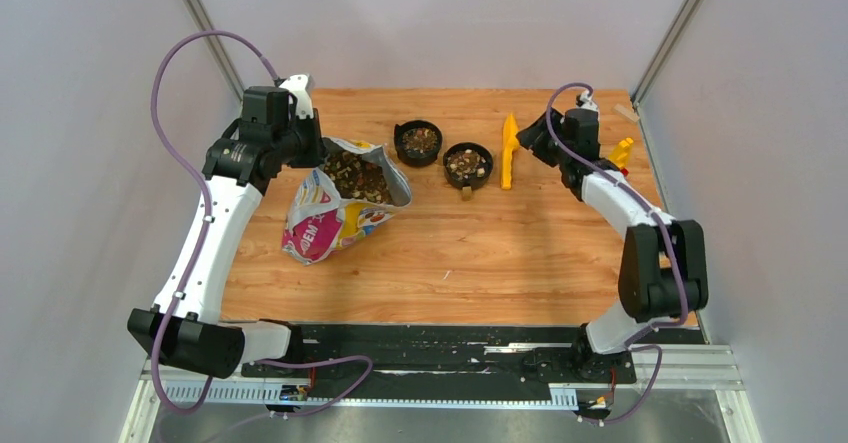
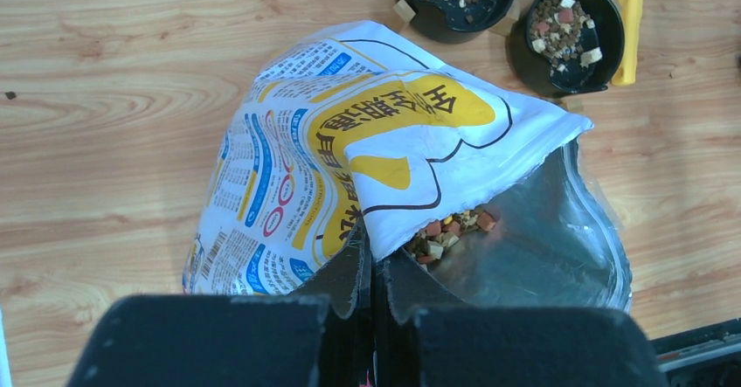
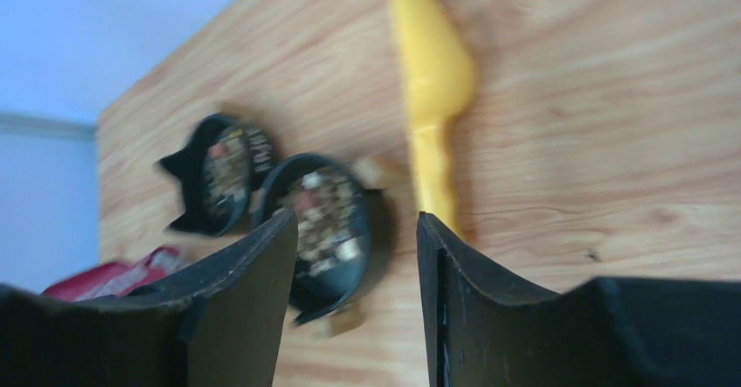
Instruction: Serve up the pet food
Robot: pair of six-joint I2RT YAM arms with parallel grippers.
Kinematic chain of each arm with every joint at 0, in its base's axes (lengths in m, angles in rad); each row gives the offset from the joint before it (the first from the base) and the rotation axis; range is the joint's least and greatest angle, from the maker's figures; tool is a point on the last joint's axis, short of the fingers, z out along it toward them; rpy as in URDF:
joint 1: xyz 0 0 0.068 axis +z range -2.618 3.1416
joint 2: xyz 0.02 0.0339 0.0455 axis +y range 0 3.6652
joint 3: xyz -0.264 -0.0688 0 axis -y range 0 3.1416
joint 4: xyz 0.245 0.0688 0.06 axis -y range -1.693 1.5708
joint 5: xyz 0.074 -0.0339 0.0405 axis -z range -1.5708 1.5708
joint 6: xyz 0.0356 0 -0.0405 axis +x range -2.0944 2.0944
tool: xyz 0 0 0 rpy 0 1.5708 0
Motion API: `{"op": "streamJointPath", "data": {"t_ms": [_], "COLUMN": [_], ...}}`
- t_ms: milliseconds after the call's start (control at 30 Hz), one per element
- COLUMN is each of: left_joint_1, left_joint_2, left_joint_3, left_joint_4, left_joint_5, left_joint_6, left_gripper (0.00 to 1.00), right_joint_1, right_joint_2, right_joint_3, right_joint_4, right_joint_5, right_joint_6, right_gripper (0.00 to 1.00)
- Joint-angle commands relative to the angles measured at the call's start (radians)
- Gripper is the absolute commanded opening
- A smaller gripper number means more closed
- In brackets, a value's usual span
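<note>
Jaws of the left gripper (image 2: 371,269) pinched the bag (image 2: 288,169) rim, pet food (image 2: 450,230) inside (more filled both bowls (image 2: 605,31)). Beyond, the right gripper (image 3: 354,221) stood spread, empty, by the scoop (image 3: 432,81). Serving looked done; next, release the bag without tipping it.

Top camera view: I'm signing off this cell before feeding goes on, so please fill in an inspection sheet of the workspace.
Surface: wooden table, flat, no damage seen.
Job's things: pet food in the open bag and in two black bowls; yellow scoop lies right of them.
Clutter: stray bits beside the bowls.
Claws: left claw shut on the bag's rim; right claw open, empty, beside the scoop.
Cables: purple cable loops along each arm.
Surroundings: pale walls, metal rail at the near edge.
</note>
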Motion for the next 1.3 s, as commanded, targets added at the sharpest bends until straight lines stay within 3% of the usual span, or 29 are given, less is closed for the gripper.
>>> {"op": "streamJointPath", "data": {"t_ms": [0, 100, 233, 433, 633, 867, 933, 1100, 1167, 1267], "left_joint_1": [0.011, 0.011, 0.011, 0.011, 0.011, 0.011, 0.011, 0.011, 0.011, 0.011], "left_joint_2": [-0.034, -0.046, -0.053, -0.062, -0.063, -0.067, -0.069, -0.083, -0.093, -0.113], "left_joint_3": [0.044, 0.035, 0.034, 0.009, 0.013, 0.009, 0.006, 0.019, 0.016, -0.009], "left_joint_4": [0.035, 0.038, 0.035, 0.058, 0.057, 0.063, 0.065, 0.061, 0.061, 0.068], "left_joint_5": [0.034, 0.043, 0.054, 0.076, 0.070, 0.071, 0.070, 0.088, 0.091, 0.111], "left_joint_6": [0.001, 0.008, 0.016, 0.002, 0.010, 0.019, 0.022, 0.036, 0.045, 0.053], "left_gripper": [0.00, 0.00, 0.00, 0.00, 0.00, 0.00, 0.00, 0.00, 0.00, 0.18], "right_joint_1": [0.100, 0.200, 0.363, 0.534, 0.619, 0.686, 0.692, 0.713, 0.721, 0.724], "right_joint_2": [-0.154, -0.182, -0.150, -0.060, -0.015, 0.082, 0.126, 0.256, 0.283, 0.293], "right_joint_3": [0.063, 0.113, 0.187, 0.286, 0.315, 0.425, 0.483, 0.673, 0.713, 0.722], "right_joint_4": [-0.037, -0.036, -0.033, -0.041, -0.069, -0.134, -0.168, -0.278, -0.290, -0.297], "right_joint_5": [-0.159, -0.264, -0.295, -0.261, -0.240, 0.044, 0.153, 0.244, 0.249, 0.208], "right_joint_6": [-0.207, -0.299, -0.354, -0.363, -0.427, -0.439, -0.431, -0.479, -0.484, -0.471], "right_gripper": [0.51, 0.51, 0.55, 0.60, 0.61, 0.58, 0.55, 0.47, 0.31, 0.06]}}
